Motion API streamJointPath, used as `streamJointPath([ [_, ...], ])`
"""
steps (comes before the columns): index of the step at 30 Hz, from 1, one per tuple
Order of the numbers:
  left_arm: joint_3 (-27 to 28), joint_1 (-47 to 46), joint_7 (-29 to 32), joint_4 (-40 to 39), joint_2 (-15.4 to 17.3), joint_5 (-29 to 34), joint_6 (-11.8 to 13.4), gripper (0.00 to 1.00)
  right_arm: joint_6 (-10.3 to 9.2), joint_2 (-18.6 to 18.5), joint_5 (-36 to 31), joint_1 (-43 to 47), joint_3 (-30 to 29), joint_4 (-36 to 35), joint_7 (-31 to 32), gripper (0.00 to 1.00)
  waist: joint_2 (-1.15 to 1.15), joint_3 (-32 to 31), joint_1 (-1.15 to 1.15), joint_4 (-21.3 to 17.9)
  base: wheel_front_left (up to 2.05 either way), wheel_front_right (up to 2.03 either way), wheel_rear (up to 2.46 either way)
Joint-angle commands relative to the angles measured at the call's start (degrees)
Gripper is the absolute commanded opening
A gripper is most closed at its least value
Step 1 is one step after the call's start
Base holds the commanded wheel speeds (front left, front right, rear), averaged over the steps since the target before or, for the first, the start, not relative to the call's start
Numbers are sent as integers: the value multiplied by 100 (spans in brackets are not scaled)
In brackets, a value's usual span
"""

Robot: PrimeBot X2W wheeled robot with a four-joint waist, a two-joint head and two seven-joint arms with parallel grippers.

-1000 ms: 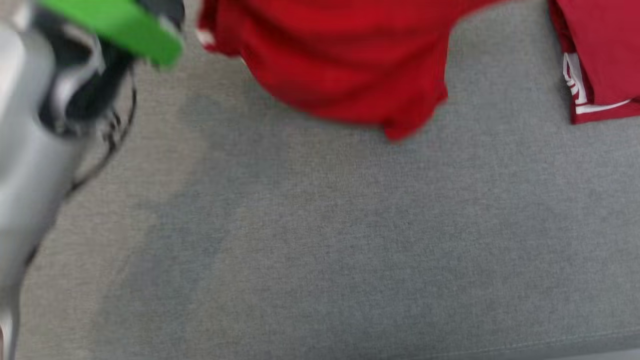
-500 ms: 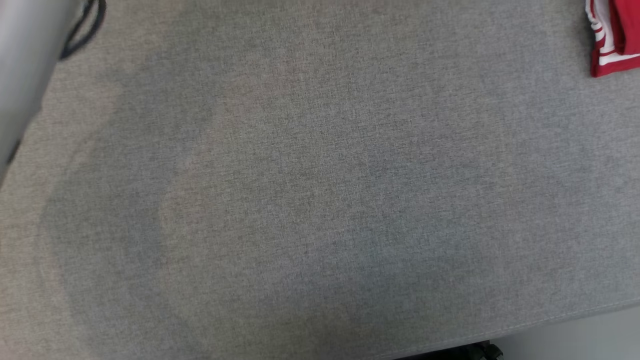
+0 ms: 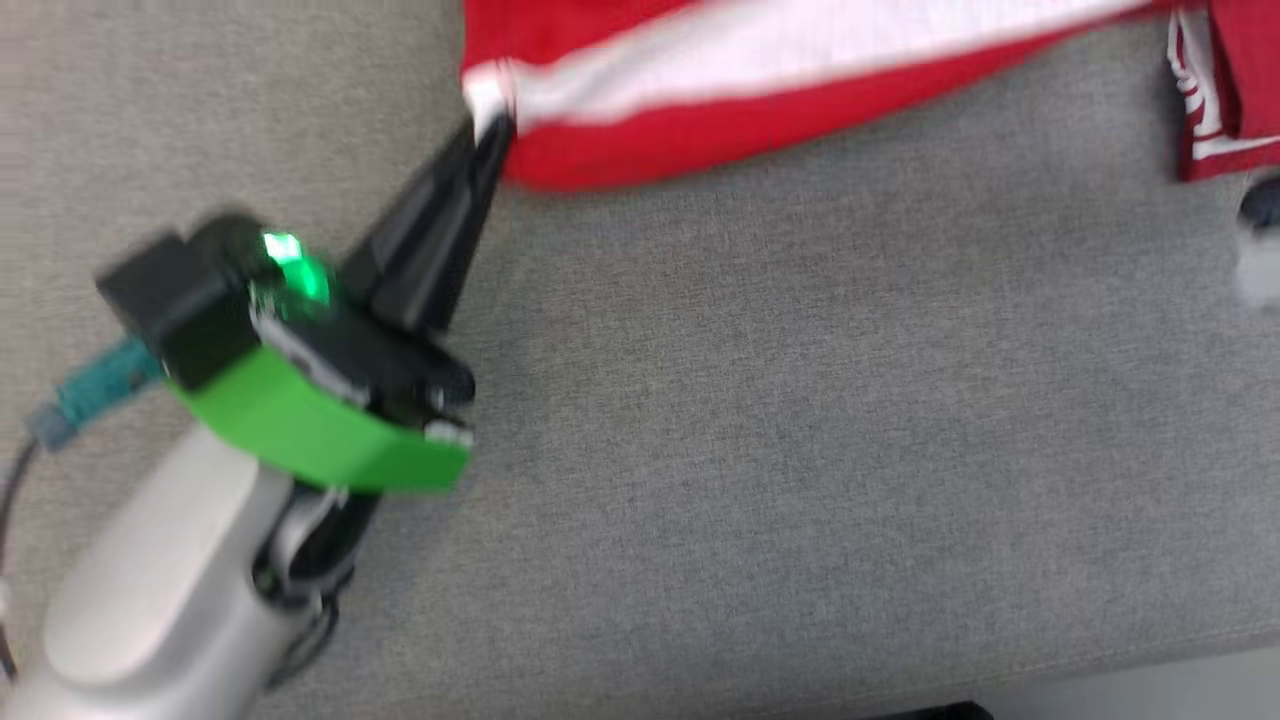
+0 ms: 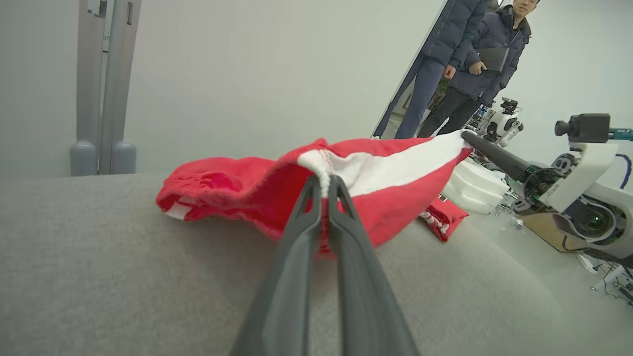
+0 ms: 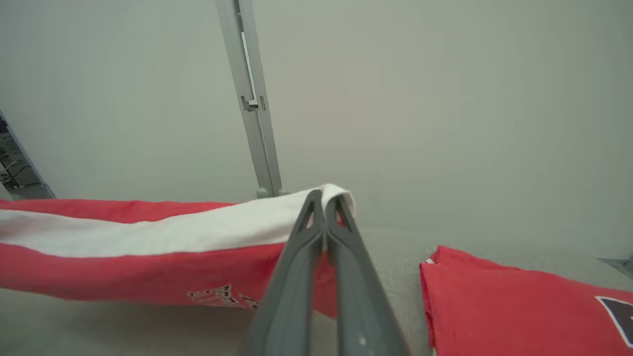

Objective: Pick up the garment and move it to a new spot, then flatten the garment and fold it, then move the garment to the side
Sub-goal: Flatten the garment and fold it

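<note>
Pinching tight, my left claw (image 4: pixel 324 182) has both fingers pressed together on one end of the white band (image 4: pixel 395 163) of the red garment (image 4: pixel 237 193). My right claw (image 5: pixel 325 198) is closed the same way on the other end of that band. Nothing else is in either claw.

Between the two claws the band is pulled out in a long straight line. The red part hangs down from it like a little curtain. I cannot tell if the bottom of it touches the grey pad (image 3: pixel 800 450) or hangs just over it. The garment sits toward the far side of the pad, well away from the near edge, and the wide middle of the pad in front of it is bare.

Near the far right corner lies a second red garment (image 5: pixel 494 296), which looks folded. It is apart from the one I hold. Past the pad I can see a grey pole (image 5: pixel 252 99) by the wall, and two people (image 4: pixel 474 64) standing off to the side, watching.

So how far am I? I think the picking up is done, and the carry to a new spot is under way. The rest is not done yet. I have to lay the garment down flat, smooth it, fold it, and then slide it over to the side.
</note>
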Motion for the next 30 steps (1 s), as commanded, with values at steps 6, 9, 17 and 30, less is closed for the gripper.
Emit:
streamJointPath([
  [6, 284, 1681, -17, -326, -62, 281, -13, 0, -7, 482, -137, 1862, -633, -678, -15, 0, 0, -1048, 0, 136, 0, 0, 0],
  [9, 373, 2276, -17, -399, -117, 436, -13, 0, -7, 652, -123, 2457, -678, -901, -15, 0, 0, -1332, 0, 74, 0, 0, 0],
  [17, 651, 3610, -17, -684, -183, 546, -13, 0, -7, 705, -314, 3675, -675, -1189, -15, 0, 0, -1987, 0, 54, 0, 0, 0],
  [30, 50, 2634, 2, 265, -161, -434, -13, 0, -7, 302, -204, 2242, 329, 171, 96, 0, 0, -1714, 0, 412, 0, 0, 0],
])
